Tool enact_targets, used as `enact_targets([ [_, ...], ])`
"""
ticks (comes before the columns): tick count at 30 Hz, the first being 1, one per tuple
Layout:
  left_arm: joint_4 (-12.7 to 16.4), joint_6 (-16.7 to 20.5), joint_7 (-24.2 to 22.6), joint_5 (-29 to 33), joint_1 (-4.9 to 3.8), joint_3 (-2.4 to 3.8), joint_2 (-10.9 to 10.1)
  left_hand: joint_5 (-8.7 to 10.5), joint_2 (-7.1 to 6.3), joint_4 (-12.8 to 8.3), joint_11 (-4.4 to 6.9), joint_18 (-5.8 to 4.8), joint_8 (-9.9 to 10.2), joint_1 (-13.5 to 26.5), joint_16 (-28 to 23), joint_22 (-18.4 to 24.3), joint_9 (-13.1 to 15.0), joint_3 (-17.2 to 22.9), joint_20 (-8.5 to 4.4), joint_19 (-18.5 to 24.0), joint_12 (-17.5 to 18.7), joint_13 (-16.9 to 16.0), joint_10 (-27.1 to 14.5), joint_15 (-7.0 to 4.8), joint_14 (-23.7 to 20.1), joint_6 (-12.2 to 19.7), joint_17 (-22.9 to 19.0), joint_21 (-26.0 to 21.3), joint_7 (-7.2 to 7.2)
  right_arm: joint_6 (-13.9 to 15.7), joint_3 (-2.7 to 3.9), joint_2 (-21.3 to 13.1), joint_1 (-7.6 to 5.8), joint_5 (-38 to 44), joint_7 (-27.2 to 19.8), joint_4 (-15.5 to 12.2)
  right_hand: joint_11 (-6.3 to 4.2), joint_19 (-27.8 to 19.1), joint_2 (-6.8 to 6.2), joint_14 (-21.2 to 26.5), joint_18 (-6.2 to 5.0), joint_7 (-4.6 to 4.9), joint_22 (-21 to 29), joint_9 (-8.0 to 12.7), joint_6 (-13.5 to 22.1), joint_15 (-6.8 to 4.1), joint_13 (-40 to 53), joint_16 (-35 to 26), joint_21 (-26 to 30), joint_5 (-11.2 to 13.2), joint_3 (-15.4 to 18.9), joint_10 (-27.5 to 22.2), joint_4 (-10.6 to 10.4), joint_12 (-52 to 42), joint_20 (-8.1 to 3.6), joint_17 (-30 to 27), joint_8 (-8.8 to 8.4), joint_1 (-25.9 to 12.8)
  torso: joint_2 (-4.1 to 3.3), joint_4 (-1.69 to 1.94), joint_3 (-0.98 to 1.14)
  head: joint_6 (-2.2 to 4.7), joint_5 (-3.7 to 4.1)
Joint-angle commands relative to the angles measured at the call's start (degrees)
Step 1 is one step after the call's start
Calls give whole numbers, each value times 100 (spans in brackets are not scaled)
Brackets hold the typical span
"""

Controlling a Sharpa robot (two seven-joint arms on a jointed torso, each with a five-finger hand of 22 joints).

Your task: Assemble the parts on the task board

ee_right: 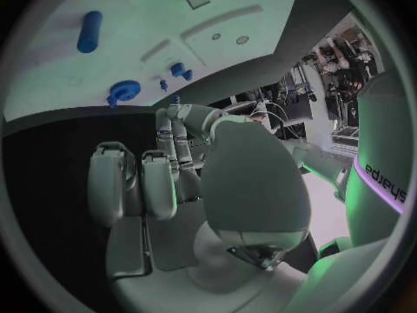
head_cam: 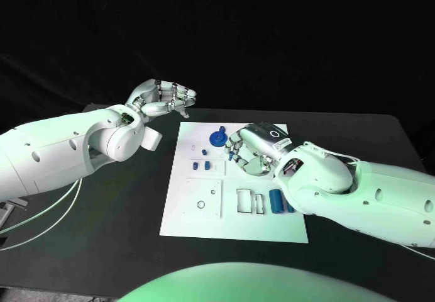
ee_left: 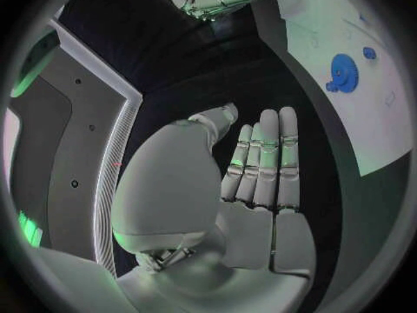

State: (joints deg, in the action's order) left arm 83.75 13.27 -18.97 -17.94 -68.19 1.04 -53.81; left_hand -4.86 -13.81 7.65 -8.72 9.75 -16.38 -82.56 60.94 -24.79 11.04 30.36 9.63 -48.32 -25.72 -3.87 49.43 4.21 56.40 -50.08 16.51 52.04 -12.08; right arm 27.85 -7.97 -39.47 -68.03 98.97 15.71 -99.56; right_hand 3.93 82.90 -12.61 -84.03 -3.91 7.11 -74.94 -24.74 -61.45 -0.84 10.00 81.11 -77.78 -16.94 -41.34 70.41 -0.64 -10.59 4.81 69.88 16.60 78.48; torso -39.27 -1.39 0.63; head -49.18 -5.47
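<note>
The white task board (head_cam: 234, 226) lies in the middle of the black table. On it are a blue gear (head_cam: 217, 136) at the far end, two small blue blocks (head_cam: 201, 166) and a blue cylinder (head_cam: 277, 201) beside a rectangular frame (head_cam: 246, 200). My right hand (head_cam: 251, 150) hangs over the board's far half, thumb and a finger pinched on what looks like a small blue part (ee_right: 174, 99). My left hand (head_cam: 163, 97) is raised off the board's far left corner, and its straight fingers (ee_left: 265, 163) hold nothing. The gear (ee_left: 343, 69) (ee_right: 124, 90) and the cylinder (ee_right: 90, 31) also show in the wrist views.
A raised white plate with small holes (head_cam: 204, 198) sits on the board's near left. Black table (head_cam: 118, 233) lies bare on the left of the board, and my right forearm (head_cam: 363, 195) covers its right side.
</note>
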Motion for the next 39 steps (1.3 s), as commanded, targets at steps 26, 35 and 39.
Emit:
enact_targets([
  [26,3,-20,-25,19,-4,6,68,-19,-15,-40,-2,71,19,-4,-28,13,-7,0,23,7,38,9,-87,19,-20,27,-12,-36,-3,149,-61,609,881,471,18,417,-73,27,16,-185,81,1,-793,-13,-31,-37,7,-40,21,-14,-34,72,19,1,-5,-17,22,-52,-10,-8,5,-82,-411],
  [35,8,-31,-21,19,-4,6,86,-19,-13,-46,-4,71,18,-4,-31,16,-7,-4,25,8,38,8,-99,21,-24,29,-13,-41,-4,125,-70,754,997,516,28,600,-73,25,18,-184,80,2,-792,-15,-29,-36,9,-43,25,-14,-39,71,27,3,-5,-24,23,-57,-10,0,7,-82,-439],
  [39,7,-33,-18,19,-4,6,87,-19,-13,-46,-4,71,18,-4,-31,16,-7,-4,25,8,38,8,-99,21,-24,29,-13,-41,-4,115,-72,766,1013,549,54,638,-73,25,18,-184,80,2,-792,-15,-29,-36,9,-43,25,-14,-39,71,27,3,-5,-24,23,-57,-9,-6,8,-82,-453],
])
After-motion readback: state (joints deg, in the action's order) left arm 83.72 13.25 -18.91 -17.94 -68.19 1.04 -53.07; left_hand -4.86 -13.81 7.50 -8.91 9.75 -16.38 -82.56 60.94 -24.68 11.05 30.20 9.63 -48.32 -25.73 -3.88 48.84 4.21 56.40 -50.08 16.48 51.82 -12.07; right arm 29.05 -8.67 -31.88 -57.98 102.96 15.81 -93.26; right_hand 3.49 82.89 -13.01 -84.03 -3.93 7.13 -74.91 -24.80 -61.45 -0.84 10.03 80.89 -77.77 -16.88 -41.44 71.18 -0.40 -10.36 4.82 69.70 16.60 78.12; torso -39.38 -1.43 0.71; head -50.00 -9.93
